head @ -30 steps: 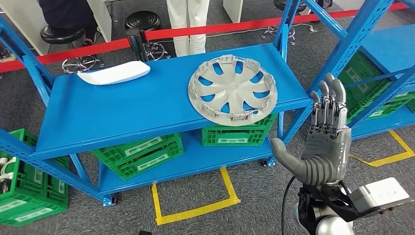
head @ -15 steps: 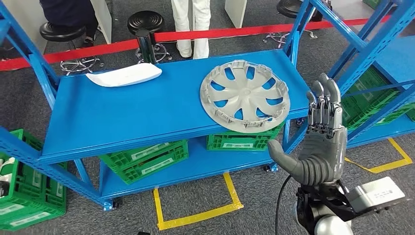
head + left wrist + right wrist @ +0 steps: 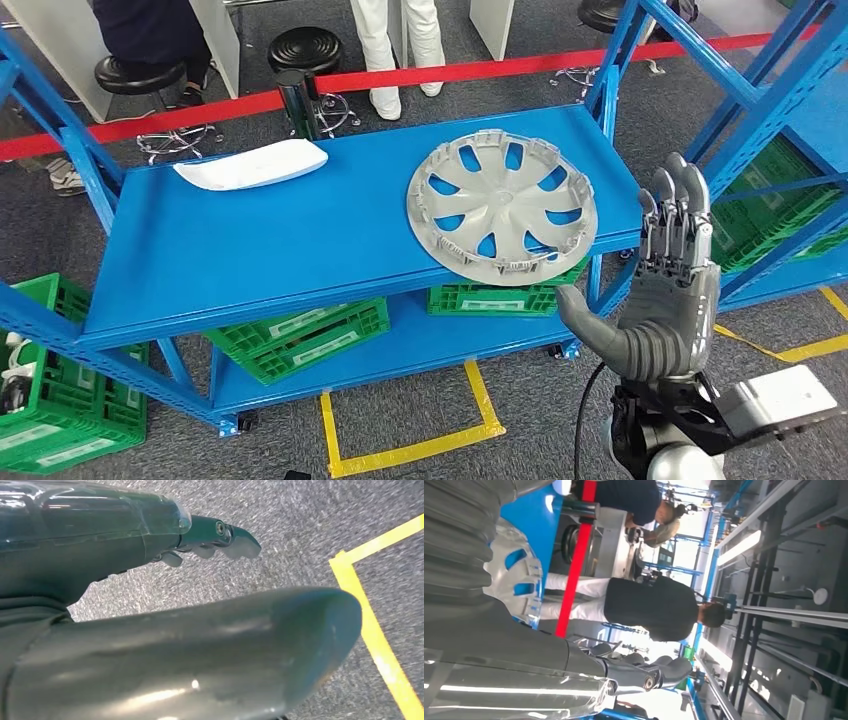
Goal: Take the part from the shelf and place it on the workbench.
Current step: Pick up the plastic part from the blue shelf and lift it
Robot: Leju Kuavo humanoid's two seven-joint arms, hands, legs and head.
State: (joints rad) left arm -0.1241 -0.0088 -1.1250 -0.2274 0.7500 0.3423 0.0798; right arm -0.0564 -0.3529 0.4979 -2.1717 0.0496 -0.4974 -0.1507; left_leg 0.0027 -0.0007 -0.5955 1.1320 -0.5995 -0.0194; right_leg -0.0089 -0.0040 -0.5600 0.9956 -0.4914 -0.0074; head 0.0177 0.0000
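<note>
The right hand (image 3: 660,300) is standing upright off the shelf's (image 3: 250,250) front right corner, fingers straight, thumb apart, holding nothing. The left hand (image 3: 210,535) is hanging over grey carpet, empty, fingers extended. The part (image 3: 502,205), a round silver-grey wheel cover with curved spokes and clips around its rim, is lying flat at the shelf's right end, slightly overhanging the front edge.

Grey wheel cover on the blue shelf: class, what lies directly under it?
The wheel cover rests on the blue shelf, which shows through its openings. A green crate sits below, its top hidden.
</note>
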